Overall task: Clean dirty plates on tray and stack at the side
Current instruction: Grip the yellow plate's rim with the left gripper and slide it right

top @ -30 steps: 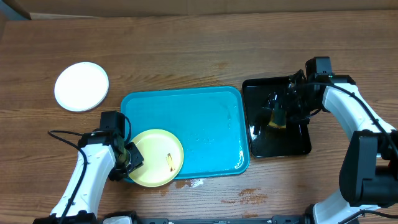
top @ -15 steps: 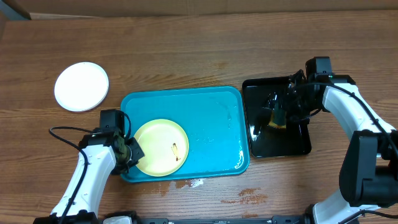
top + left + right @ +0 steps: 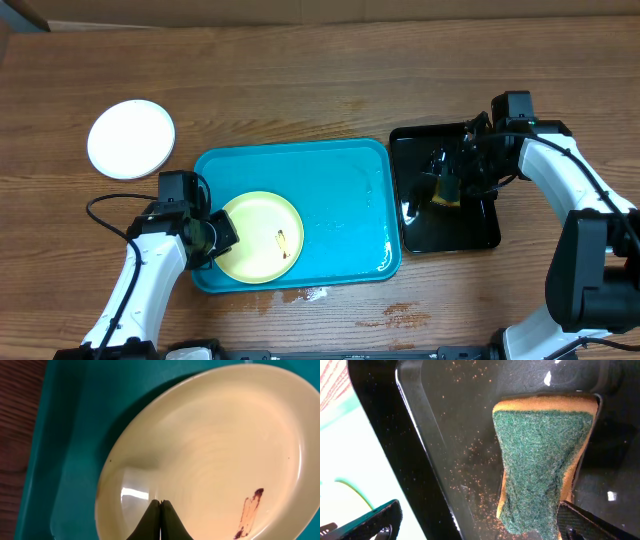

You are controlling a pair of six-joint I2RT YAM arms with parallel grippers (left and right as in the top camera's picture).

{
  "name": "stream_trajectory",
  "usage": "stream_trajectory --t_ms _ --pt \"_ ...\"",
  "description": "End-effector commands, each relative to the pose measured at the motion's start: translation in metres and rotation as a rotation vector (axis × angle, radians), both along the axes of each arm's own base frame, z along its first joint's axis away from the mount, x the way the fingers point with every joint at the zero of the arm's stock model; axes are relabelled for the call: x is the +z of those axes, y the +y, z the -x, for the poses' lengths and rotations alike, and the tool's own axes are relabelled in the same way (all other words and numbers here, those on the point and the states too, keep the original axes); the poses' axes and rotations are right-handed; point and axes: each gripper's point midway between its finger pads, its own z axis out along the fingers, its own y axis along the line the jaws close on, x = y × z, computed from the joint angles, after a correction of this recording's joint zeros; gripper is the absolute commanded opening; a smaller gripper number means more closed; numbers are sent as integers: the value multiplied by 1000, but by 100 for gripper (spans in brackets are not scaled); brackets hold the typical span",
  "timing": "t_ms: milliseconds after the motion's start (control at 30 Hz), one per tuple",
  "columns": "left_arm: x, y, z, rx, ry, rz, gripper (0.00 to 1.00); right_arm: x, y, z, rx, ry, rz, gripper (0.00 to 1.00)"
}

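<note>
Your left gripper point(image 3: 161, 516) is pressed together at the yellow plate point(image 3: 262, 236), which lies in the tray's point(image 3: 340, 180) front-left corner and carries a brown smear point(image 3: 248, 515). I cannot tell whether the rim is pinched. If it isn't, a lift will likely leave the plate there or skate it across the wet-looking tray. The white plate point(image 3: 131, 139) sits on the table point(image 3: 300, 80) beyond the tray's far-left corner. Right of the tray, your right gripper point(image 3: 479, 515) is spread around the sponge point(image 3: 540, 460) in the black tray point(image 3: 470, 235). The sponge lies nearer one finger, so closing may shove it aside. No writing is readable.
</note>
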Motion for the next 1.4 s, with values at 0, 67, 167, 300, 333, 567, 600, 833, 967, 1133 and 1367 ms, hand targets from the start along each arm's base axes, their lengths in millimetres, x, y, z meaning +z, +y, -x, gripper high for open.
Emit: stream_trajectory --t_ms 0,67,167,300,333,567,600,833,967,1133,1367 --pt "11 -11 -8 -73 -30 59 5 -1 1 -1 7 -2 3 100" --pt "20 -17 -12 -99 -42 88 5 -1 1 -1 7 -2 3 100" --pt "33 -19 -18 -107 -50 99 12 -1 1 -1 7 -2 3 100" --pt "46 -17 -13 -129 -15 87 30 -1 1 -1 8 -3 3 100" --pt "47 -13 -8 -122 9 65 40 -1 1 -1 7 -2 3 100" --pt "38 23 36 51 223 -122 43 -1 1 -1 7 -2 3 100" --pt "35 23 36 55 220 -122 43 -1 1 -1 7 -2 3 100" --pt "1 14 40 58 192 -73 40 -1 1 -1 7 -2 3 100" --pt "-7 13 35 58 160 -70 36 -1 1 -1 8 -3 3 100" --pt "-12 13 37 59 155 -68 26 -1 1 -1 7 -2 3 100" --pt "-21 5 34 52 123 -24 20 -1 1 -1 7 -2 3 100"
